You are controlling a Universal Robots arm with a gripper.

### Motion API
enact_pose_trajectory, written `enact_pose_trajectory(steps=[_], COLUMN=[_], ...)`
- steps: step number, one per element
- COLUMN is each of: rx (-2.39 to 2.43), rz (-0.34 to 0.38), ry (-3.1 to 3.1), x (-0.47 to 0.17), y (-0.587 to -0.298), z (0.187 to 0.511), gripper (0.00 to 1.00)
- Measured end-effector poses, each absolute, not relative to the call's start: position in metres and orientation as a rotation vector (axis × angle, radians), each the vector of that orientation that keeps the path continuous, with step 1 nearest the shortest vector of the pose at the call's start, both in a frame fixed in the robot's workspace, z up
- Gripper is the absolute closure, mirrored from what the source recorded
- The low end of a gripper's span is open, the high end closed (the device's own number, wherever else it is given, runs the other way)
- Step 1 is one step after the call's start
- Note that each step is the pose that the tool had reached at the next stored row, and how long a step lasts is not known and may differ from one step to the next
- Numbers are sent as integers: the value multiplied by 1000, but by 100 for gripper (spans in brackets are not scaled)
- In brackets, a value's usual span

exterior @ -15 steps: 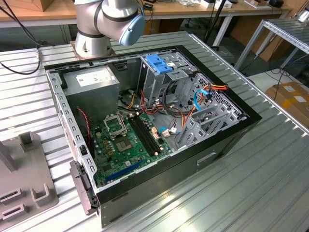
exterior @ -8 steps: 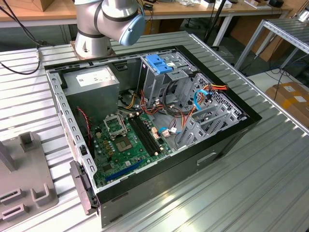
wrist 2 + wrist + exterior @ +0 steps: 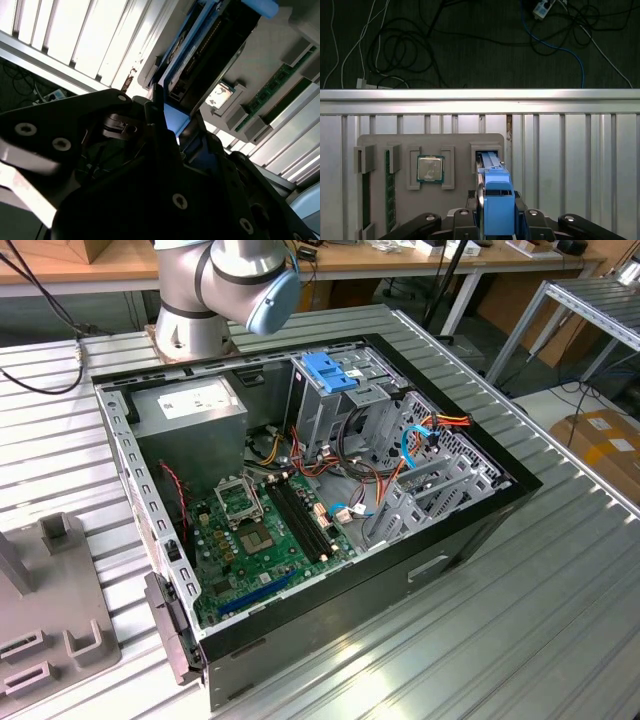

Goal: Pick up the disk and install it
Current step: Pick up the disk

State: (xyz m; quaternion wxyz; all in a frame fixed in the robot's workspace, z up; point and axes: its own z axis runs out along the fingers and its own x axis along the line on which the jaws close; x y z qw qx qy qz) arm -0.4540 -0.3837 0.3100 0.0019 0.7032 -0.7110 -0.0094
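Observation:
The disk [image 3: 492,172] stands on edge in a slot of a grey holder plate [image 3: 462,142], its blue plastic rail facing the first wrist camera. My gripper [image 3: 497,202] has its dark fingers pressed against both sides of the blue rail, shut on the disk. In the second wrist view the disk [image 3: 202,47] shows its dark body and blue rail running away from the gripper [image 3: 172,120]. The open computer case [image 3: 470,510] lies on the ribbed metal table in the exterior view, with a blue-topped drive cage [image 3: 335,370] at its far side.
On the holder plate sit a processor chip [image 3: 430,168] and green memory sticks [image 3: 390,192]. The table edge [image 3: 480,95] runs just beyond the plate, with cables on the floor past it. Inside the case are a grey power-supply box [image 3: 190,405], a green motherboard [image 3: 265,530] and loose cables.

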Motion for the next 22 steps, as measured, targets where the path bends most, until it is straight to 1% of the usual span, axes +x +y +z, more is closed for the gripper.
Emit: enact_pose_trajectory(steps=[22], rx=[2206], rz=[-29], ry=[-2231], x=[-454], y=[-384], z=[313], gripper=[64])
